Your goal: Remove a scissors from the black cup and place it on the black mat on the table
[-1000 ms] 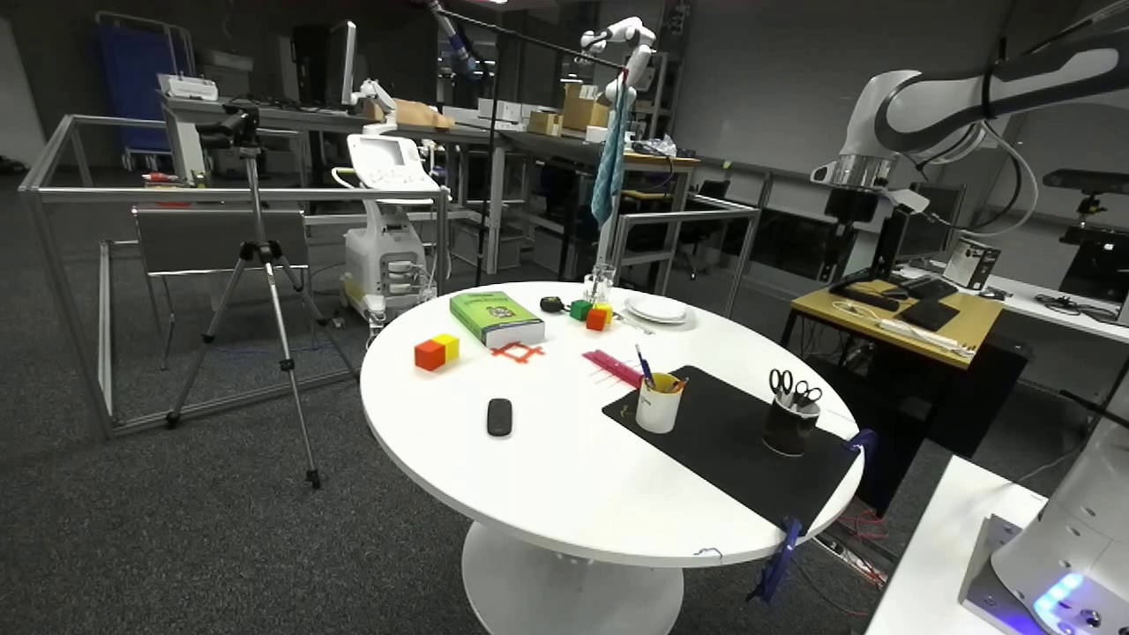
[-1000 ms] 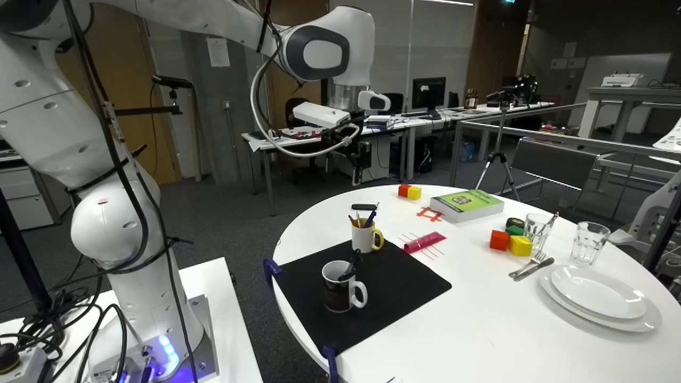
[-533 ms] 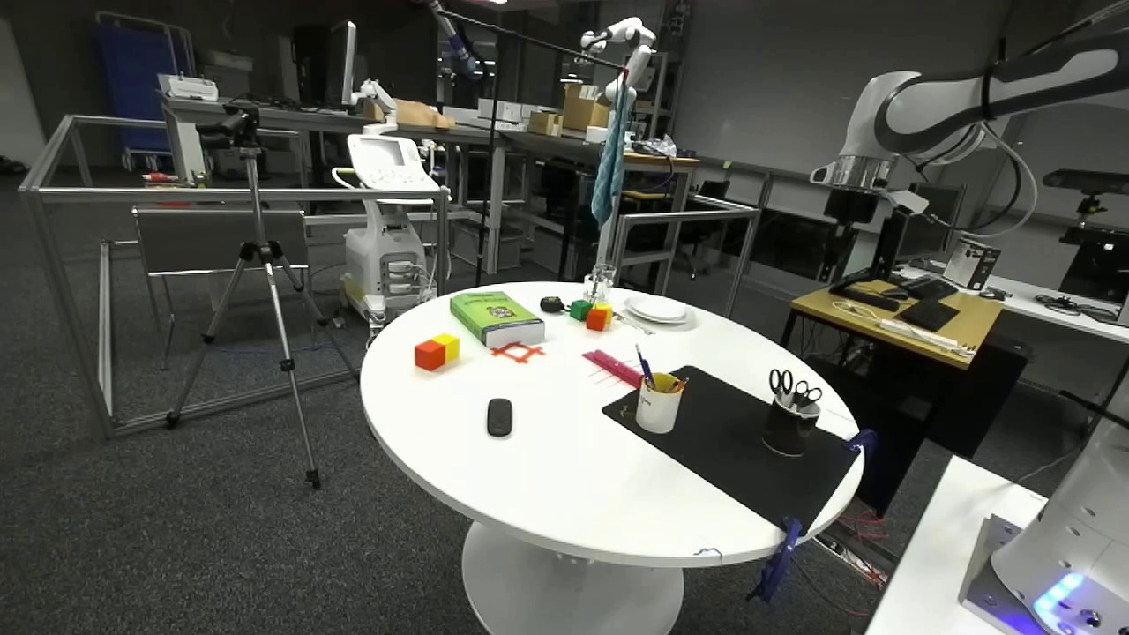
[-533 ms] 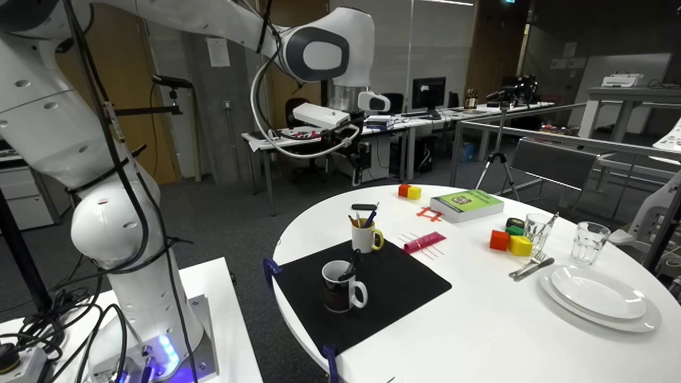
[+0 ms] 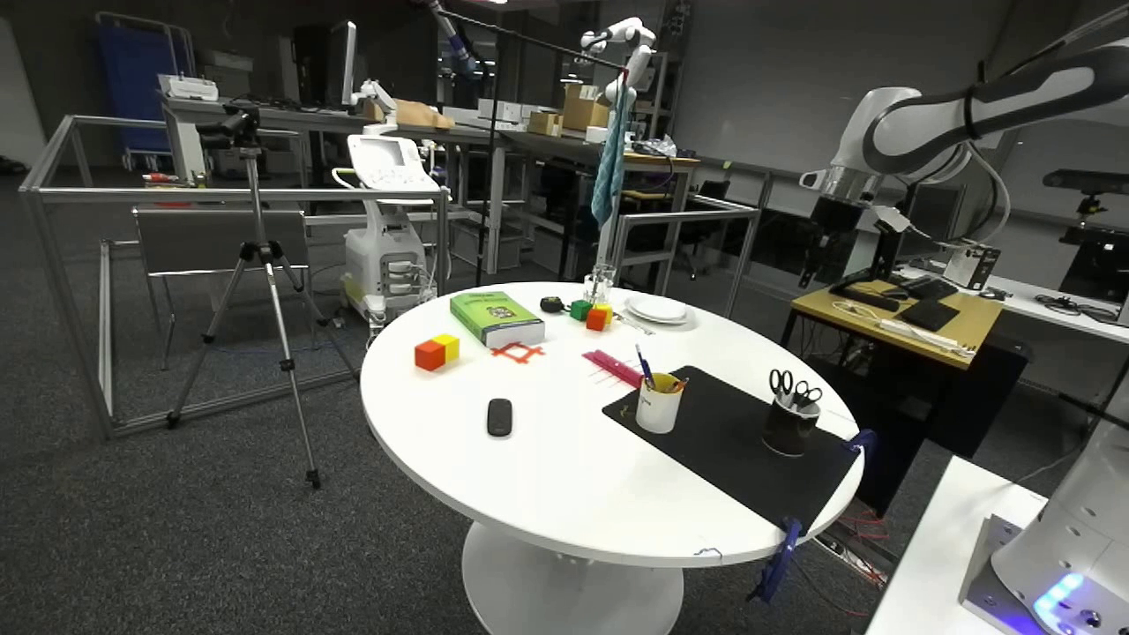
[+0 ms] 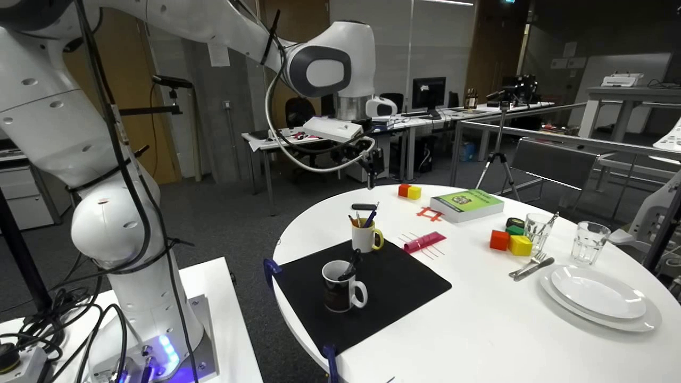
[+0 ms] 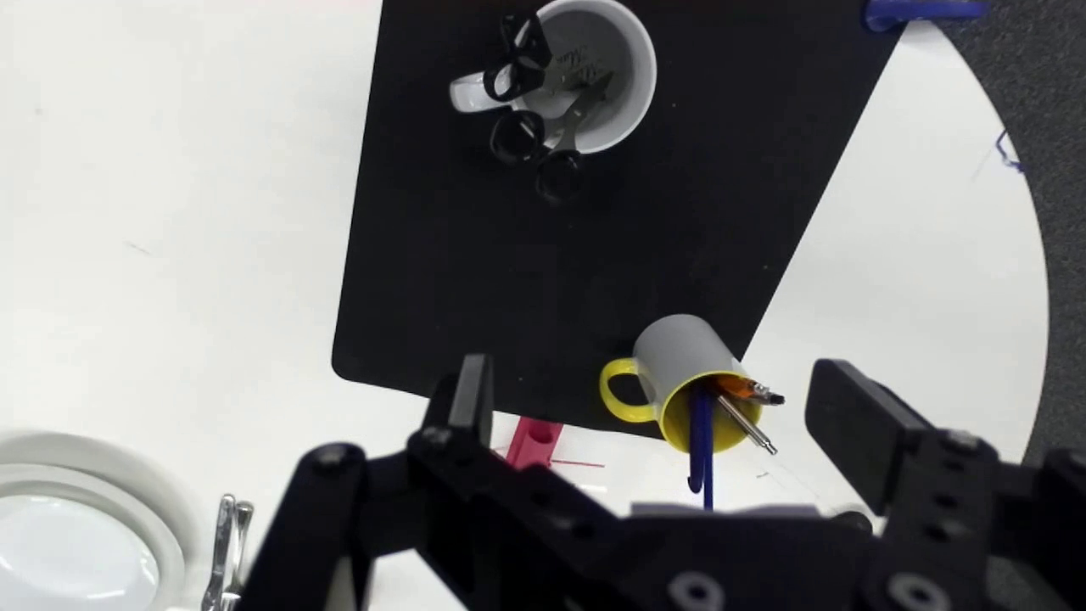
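Your end effector [image 7: 653, 382] is released: in the wrist view you see its two black fingers [image 7: 857, 424] standing wide apart. It hangs well above the white round table [image 5: 564, 494] in both exterior views. You have two pairs of black-handled metal scissors [image 7: 579, 114] leaning in the small, nearly black round cup [image 5: 788, 430] with a white handle and pale inside, their blades down in it and their finger loops jutting past the rim toward the handle. That cup stands upright on the large, matte black rectangular mat [image 6: 393, 287], near two dark blue clamps [image 6: 331, 361] at the table's edge. Also on the mat, near a corner and well apart from the cup, you find a whitish mug [image 7: 679, 348] with yellow inside and yellow handle, holding pens [image 7: 699, 433]. Just beside the mat lies a pinkish-red strip [image 6: 424, 242]. Farther off you see a thick green book [image 6: 468, 204], a red cube [image 6: 499, 240] just beside a yellow cube [image 6: 520, 246], and stacked white round plates [image 6: 601, 292] with a metal knife [image 6: 533, 270] and fork [image 6: 526, 264] next to them.
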Action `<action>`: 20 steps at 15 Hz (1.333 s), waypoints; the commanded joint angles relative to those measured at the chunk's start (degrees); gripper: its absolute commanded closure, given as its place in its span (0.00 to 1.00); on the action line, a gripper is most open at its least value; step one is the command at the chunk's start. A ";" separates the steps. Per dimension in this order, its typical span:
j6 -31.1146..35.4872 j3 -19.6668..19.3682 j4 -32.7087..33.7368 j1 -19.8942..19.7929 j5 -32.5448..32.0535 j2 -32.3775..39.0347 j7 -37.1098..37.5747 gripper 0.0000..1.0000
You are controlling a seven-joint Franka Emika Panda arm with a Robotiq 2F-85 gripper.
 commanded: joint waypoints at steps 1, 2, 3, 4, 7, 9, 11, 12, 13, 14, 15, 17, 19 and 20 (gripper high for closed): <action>5.08 -1.17 -0.41 0.53 2.02 2.23 -5.23 0.00; 5.39 -1.28 -0.11 0.53 2.20 3.17 -6.53 0.00; 5.58 -1.43 0.12 0.54 2.67 3.99 -8.02 0.00; 5.79 -1.42 0.25 0.41 3.06 4.66 -9.11 0.00; 5.95 -1.59 0.40 0.19 4.81 6.25 -14.38 0.00; 6.11 -1.62 0.36 -0.06 5.48 7.07 -18.16 0.00; 6.73 -1.59 0.21 -0.40 5.08 7.71 -22.19 0.00; 7.32 -1.54 0.14 -0.61 4.45 8.19 -24.37 0.00; 7.75 -1.53 0.10 -0.83 3.65 8.56 -26.72 0.00; 8.43 -1.55 0.00 -0.98 3.20 8.95 -29.12 0.00; 8.86 -1.59 -0.02 -1.13 2.94 9.25 -31.52 0.00; 9.09 -1.35 0.29 -1.70 2.35 10.10 -33.10 0.00; 7.71 -0.68 -0.06 -1.82 3.18 9.70 -30.92 0.00; 7.71 -0.68 -0.04 -2.00 2.99 9.98 -30.92 0.00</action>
